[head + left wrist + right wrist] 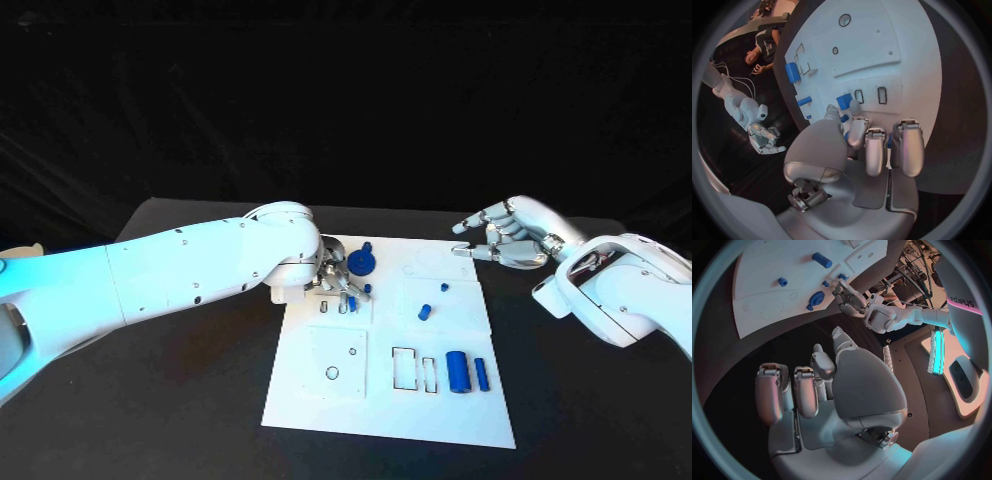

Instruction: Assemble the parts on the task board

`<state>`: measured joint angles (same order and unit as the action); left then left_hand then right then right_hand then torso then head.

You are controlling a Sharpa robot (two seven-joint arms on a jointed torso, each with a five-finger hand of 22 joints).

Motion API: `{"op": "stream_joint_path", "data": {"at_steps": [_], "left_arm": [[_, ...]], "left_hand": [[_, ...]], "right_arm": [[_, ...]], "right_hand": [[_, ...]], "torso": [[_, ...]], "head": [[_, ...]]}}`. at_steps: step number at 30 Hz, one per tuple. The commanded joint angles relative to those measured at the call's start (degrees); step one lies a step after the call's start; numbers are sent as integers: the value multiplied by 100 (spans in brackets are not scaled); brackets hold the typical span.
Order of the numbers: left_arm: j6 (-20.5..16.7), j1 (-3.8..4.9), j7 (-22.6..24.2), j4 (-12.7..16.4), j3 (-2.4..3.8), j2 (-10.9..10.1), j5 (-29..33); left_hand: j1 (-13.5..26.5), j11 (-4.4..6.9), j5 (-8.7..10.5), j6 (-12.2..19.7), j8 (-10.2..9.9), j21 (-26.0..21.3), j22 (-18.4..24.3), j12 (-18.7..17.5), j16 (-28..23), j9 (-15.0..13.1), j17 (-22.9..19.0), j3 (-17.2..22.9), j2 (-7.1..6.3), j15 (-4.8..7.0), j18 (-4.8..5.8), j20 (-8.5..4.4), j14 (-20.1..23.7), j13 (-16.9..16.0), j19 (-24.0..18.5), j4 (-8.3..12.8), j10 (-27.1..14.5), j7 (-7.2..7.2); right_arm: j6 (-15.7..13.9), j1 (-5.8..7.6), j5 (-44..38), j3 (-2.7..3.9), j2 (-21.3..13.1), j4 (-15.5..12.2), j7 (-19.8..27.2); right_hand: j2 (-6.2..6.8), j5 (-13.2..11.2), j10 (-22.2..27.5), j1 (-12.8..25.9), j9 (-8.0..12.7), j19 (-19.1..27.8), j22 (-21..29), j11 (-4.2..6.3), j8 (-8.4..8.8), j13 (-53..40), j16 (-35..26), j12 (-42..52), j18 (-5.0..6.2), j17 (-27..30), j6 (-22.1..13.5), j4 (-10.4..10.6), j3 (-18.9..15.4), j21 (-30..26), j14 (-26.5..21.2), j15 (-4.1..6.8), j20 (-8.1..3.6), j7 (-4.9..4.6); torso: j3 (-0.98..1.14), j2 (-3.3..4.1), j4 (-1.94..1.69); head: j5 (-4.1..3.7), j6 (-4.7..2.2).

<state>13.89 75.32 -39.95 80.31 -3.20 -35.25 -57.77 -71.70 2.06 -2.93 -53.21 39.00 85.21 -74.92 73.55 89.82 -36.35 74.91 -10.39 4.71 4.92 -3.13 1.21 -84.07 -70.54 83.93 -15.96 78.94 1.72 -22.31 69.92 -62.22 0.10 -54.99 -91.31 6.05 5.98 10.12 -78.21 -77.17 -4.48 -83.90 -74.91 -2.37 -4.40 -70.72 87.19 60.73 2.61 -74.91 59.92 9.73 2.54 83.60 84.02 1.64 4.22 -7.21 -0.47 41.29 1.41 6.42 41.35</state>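
Your left hand (335,280) hovers above a small blue part (844,101): rigid, light, likely slippery; grip its sides. Right hand (500,240) curled, empty.

Your left hand (335,282) and its arm cover the task board (325,405) at its far left corner, crowding the blue disc part (361,262) there. Bare board lies along the near edge, left of the big cylinder (457,371) and slim bar (480,374). Your right hand (498,240) hangs off the far right corner.
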Motion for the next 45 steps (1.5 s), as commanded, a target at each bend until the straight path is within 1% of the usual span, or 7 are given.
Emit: {"op": "stream_joint_path", "data": {"at_steps": [1, 15, 23, 26, 27, 31, 45], "left_arm": [[131, 4, -246, 9, 0, 17, -19], [196, 4, -247, 9, -1, 23, -19], [86, 4, -235, 10, -1, 27, 56], [53, 4, -225, 15, -1, 27, 110], [38, 4, -219, 17, -1, 25, 133], [-13, 3, -205, 37, -1, 4, 180], [-449, 4, -146, 374, 41, -332, 325]], "left_hand": [[-83, 7, 0, 52, 38, 22, -601, 40, 18, -18, 1509, 68, -27, 44, 120, -21, -593, -11, 224, -14, 23, 2], [-159, 8, -1, 54, 33, 31, -621, 52, 18, -51, 1509, 211, -75, 43, 123, -20, -593, -30, 228, -32, 32, -1], [-1171, 71, -149, 233, -161, 24, -617, -14, 18, -31, 1509, 1267, 135, 106, 119, -76, -593, -7, 215, 304, -26, -60], [-1398, 20, -412, 293, -284, 19, -615, -80, 18, -3, 1509, 1941, -122, 72, 120, -57, -593, 28, 208, 335, -71, 16], [-1350, 6, -446, 287, -334, 15, -613, -115, 18, -19, 1509, 2618, -449, 4, 111, -50, -593, 51, 202, 241, -74, 60], [-911, -36, -405, 254, -282, -19, -572, -177, 18, -190, 1509, 4205, -1152, 0, 104, 17, -593, 106, 172, 173, -59, 107], [-392, -32, -381, 269, -160, -20, -593, -157, 18, -417, 1509, 5051, -1424, 5, 105, 21, -593, 83, 178, 533, -11, 66]], "right_arm": [[29, -7, -61, 0, 13, 7, 1], [37, -8, -69, 0, 29, 19, -27], [43, -8, -69, 0, 34, 25, -27], [51, -8, -69, 0, 37, 29, -29], [56, -9, -69, 0, 39, 31, -30], [75, -10, -64, 0, 46, 39, -32], [96, -24, -70, 0, 75, 74, -50]], "right_hand": [[-25, 42, 13, -86, -7, 10, -221, 24, -39, 12, -24, -37, 24, -1136, 34, -18, -24, -34, 502, 33, -11, 14], [-29, 47, 14, -100, -7, 9, -222, 25, -39, 14, -25, -40, 23, -1136, 35, -25, -23, -34, 502, 34, -12, 15], [-29, 47, 14, -100, -7, 9, -222, 25, -39, 14, -25, -40, 23, -1136, 35, -25, -23, -34, 502, 34, -12, 15], [-29, 47, 14, -100, -7, 9, -222, 25, -39, 14, -25, -40, 23, -1136, 35, -25, -23, -34, 502, 34, -12, 15], [-29, 47, 14, -100, -7, 9, -222, 25, -39, 14, -25, -40, 23, -1136, 35, -25, -23, -34, 502, 34, -12, 15], [-36, 49, 15, -115, -8, 10, -218, 25, -40, 18, -27, -43, 24, -1134, 38, -32, -25, -37, 502, 35, -13, 14], [-41, 47, 22, -105, -8, 18, -202, 24, -39, 30, -34, -61, 28, -1126, 38, -25, -31, -46, 500, 35, -14, 12]], "torso": [[4, 2, -2], [5, 3, 3], [5, 2, 3], [4, 1, 2], [4, 0, 3], [7, 1, -2], [17, -2, -17]], "head": [[3, 6], [5, 23], [3, 38], [5, 44], [6, 46], [7, 50], [21, 50]]}}
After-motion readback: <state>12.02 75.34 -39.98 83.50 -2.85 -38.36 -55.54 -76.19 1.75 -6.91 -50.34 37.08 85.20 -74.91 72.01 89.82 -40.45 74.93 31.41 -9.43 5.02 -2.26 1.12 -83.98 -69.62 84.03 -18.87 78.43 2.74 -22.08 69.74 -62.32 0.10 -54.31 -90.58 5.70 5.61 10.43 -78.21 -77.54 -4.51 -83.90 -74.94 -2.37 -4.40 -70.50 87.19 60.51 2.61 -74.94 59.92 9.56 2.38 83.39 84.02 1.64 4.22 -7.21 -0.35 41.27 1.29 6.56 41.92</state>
